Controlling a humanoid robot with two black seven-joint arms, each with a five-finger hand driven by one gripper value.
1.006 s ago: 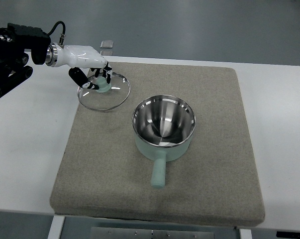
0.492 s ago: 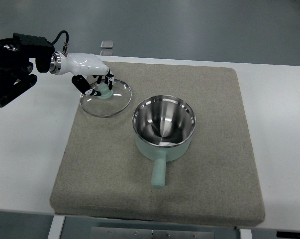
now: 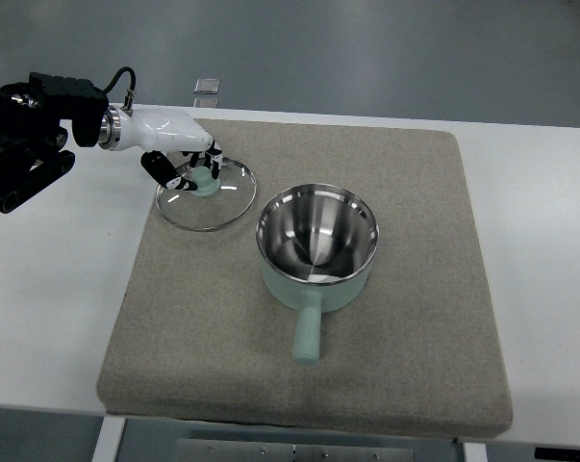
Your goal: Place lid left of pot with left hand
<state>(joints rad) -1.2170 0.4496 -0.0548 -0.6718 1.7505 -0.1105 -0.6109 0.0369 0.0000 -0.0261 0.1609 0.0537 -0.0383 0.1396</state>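
Placement step: left hand (image 3: 189, 164) grips the lid (image 3: 206, 193) by its knob, far-left of the pot (image 3: 317, 246); release judged next.

You are looking down on a white surface (image 3: 540, 250) that runs across the whole width of the view. A large square grey mat (image 3: 405, 366) with a felt-like texture and rounded corners lies flat on it, covering most of the middle and leaving white strips showing to the left and right. Just beyond the mat's far left corner you can see a small clear rectangular piece (image 3: 207, 89) standing at the far edge of the surface; what it is cannot be told. Behind the surface lies a plain grey-blue floor (image 3: 386, 53). At the near edge, a grey metal frame part (image 3: 318, 450) shows below the mat.
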